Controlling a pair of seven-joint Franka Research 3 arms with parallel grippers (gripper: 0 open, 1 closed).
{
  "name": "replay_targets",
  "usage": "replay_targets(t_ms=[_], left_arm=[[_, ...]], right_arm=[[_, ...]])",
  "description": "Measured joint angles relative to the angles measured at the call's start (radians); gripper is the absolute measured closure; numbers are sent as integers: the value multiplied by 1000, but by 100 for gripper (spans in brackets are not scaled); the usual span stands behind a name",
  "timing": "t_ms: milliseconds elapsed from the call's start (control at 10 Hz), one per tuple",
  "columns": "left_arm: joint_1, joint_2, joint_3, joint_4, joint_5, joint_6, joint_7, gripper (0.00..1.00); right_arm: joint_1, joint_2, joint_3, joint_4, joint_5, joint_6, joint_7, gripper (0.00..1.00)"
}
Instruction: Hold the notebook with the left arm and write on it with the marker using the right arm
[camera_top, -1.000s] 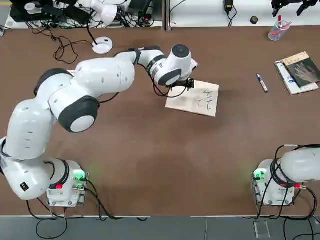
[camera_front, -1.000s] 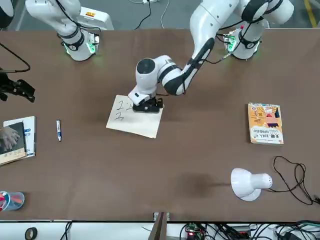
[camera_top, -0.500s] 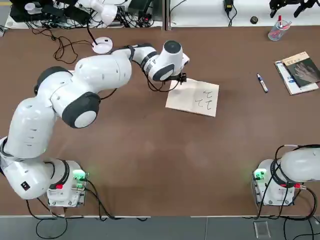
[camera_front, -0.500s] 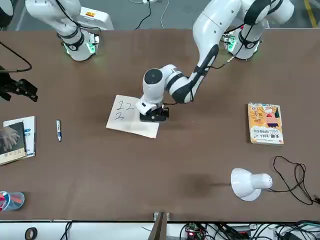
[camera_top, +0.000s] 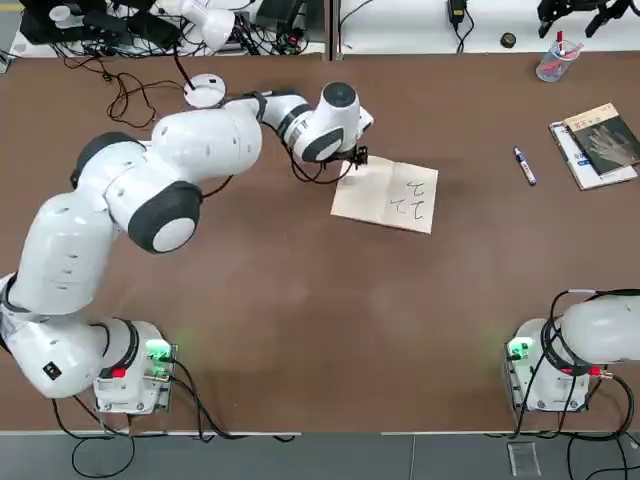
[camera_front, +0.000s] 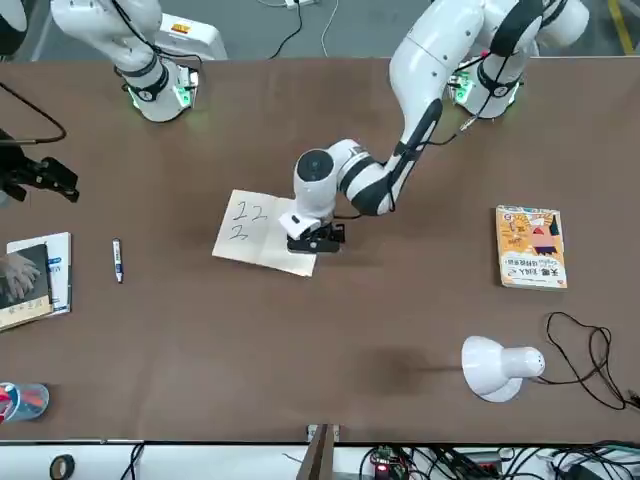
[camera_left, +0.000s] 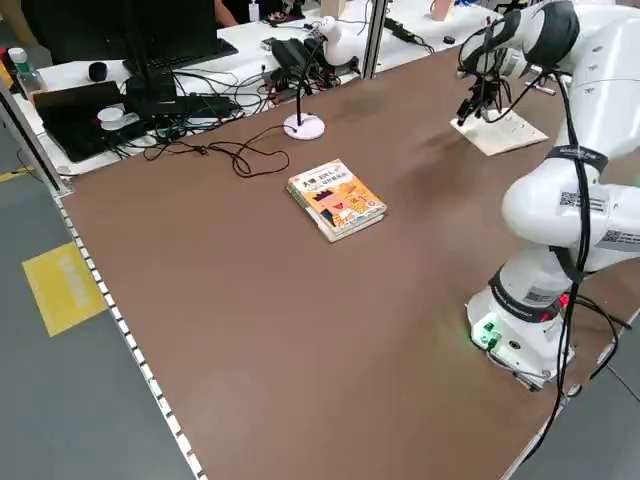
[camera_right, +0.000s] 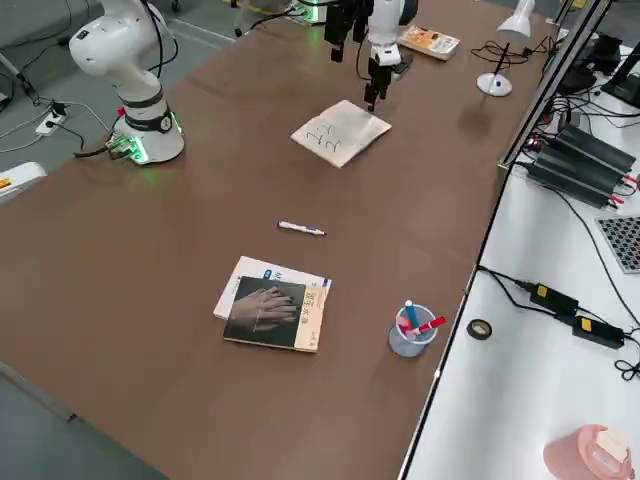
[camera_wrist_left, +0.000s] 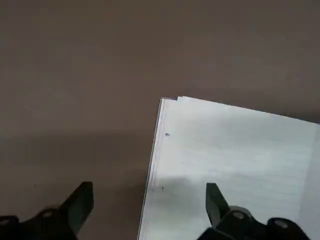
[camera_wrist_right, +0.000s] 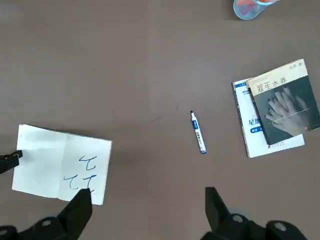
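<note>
The cream-white rectangular notebook (camera_top: 386, 195) lies flat near the middle of the brown table (camera_top: 300, 320), with a few dark handwritten strokes on the half nearer to the right arm's side. The bulky glossy white left arm (camera_top: 150, 190) reaches far over the table, and its black left gripper (camera_top: 357, 158) points down at the corner of the notebook that is far from the robot, on the left arm's side. In the left wrist view the two black fingers (camera_wrist_left: 80, 202) stand spread, one over the bare table and the other over the white page, and they hold nothing. From the pictures it cannot be told whether the fingertips touch the paper.

The small slim white-grey marker (camera_top: 525, 166) with the dark end lies on the table well apart from the notebook, between it and a dark-covered book showing a hand (camera_top: 603, 139), which rests on a white book. The right gripper (camera_wrist_right: 147, 200) hangs high above the table and looks down on the marker and the notebook; its fingers are spread and empty. Only the base, part of a link and the black gripper of the white right arm (camera_top: 590, 335) show in the top view.

An orange-yellow illustrated book (camera_front: 531, 247) lies on the left arm's side, near a white desk lamp (camera_front: 497, 366). A clear plastic cup with pens (camera_right: 410, 330) stands near the table's far edge
</note>
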Motion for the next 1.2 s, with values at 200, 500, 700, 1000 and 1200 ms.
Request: replay_targets(t_ms=[200,500,700,1000,1200], left_arm=[[-2,14,-1,0,0,13,0,0],[-2,24,-1,1,0,19,0,0],[-2,26,-1,2,1,22,0,0],[-2,30,-1,2,5,22,0,0],[-2,32,2,2,6,22,0,0]], right_arm=[[0,0,0,-1,1,0,-1,0],[0,0,0,-3,3,0,-2,0],[0,0,0,-4,8,0,-3,0],[0,0,0,-5,10,0,-3,0],[1,0,1,-5,11,0,-4,0]])
